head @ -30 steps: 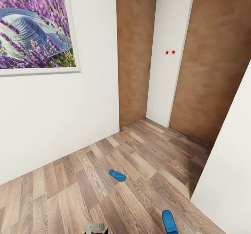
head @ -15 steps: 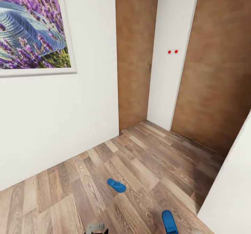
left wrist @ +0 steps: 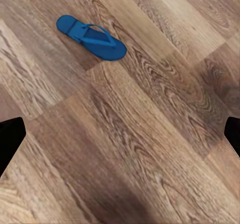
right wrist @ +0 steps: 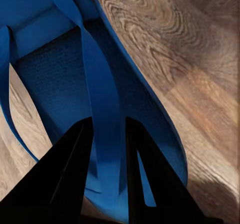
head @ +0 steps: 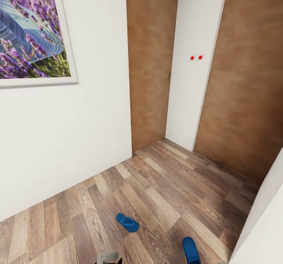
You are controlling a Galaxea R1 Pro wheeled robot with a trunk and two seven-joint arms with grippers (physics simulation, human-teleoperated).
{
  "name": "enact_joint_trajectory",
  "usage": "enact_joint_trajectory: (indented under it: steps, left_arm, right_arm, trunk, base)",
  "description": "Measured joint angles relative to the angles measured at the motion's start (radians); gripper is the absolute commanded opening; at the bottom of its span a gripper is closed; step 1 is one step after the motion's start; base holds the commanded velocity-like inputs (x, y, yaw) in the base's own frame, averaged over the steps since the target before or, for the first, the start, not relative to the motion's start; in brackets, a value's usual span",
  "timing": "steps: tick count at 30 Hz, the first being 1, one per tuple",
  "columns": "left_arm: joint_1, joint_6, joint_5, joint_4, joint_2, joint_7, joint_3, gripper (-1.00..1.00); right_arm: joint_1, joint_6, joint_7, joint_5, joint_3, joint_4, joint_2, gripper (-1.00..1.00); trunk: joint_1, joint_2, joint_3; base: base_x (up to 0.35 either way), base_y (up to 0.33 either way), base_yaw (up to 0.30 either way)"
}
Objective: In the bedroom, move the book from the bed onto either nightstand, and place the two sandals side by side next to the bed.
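One bright blue sandal (head: 127,222) lies flat on the wood-plank floor, and it also appears ahead of my left gripper (left wrist: 120,136) as the sandal (left wrist: 92,37). That gripper hangs open above bare planks, well short of it. The other sandal (head: 191,250) shows at the bottom edge of the head view. My right gripper (right wrist: 107,174) is shut on the thong strap of this sandal (right wrist: 60,78), one dark finger on each side of the strap. The book, the bed and the nightstands are out of view.
A white wall with a framed lavender picture (head: 31,32) runs along the left. Two brown doors (head: 151,63) (head: 243,83) stand ahead, with a white pillar (head: 190,67) between them. A white wall corner (head: 263,220) juts in at the lower right.
The whole head view has shifted: the picture slid left and the loose sandal sits lower in the frame. The held sandal keeps its place at the bottom edge.
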Motion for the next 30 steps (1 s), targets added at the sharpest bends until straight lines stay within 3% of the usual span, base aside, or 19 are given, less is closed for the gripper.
enact_joint_trajectory:
  steps: [9, 30]
  left_arm:
    - [0.0, 0.0, 0.0, 0.0, 0.0, 0.0, 0.0, 1.0]
    - [0.0, 0.0, 0.0, 0.0, 0.0, 0.0, 0.0, 1.0]
  right_arm:
    - [0.0, 0.0, 0.0, 0.0, -0.001, 0.0, 0.0, -1.0]
    - [0.0, 0.0, 0.001, 0.0, 0.0, 0.0, 0.0, -1.0]
  trunk:
    - [0.0, 0.0, 0.0]
    - [0.0, 0.0, 0.0]
  base:
    - [0.082, -0.008, 0.0]
    - [0.303, 0.0, 0.0]
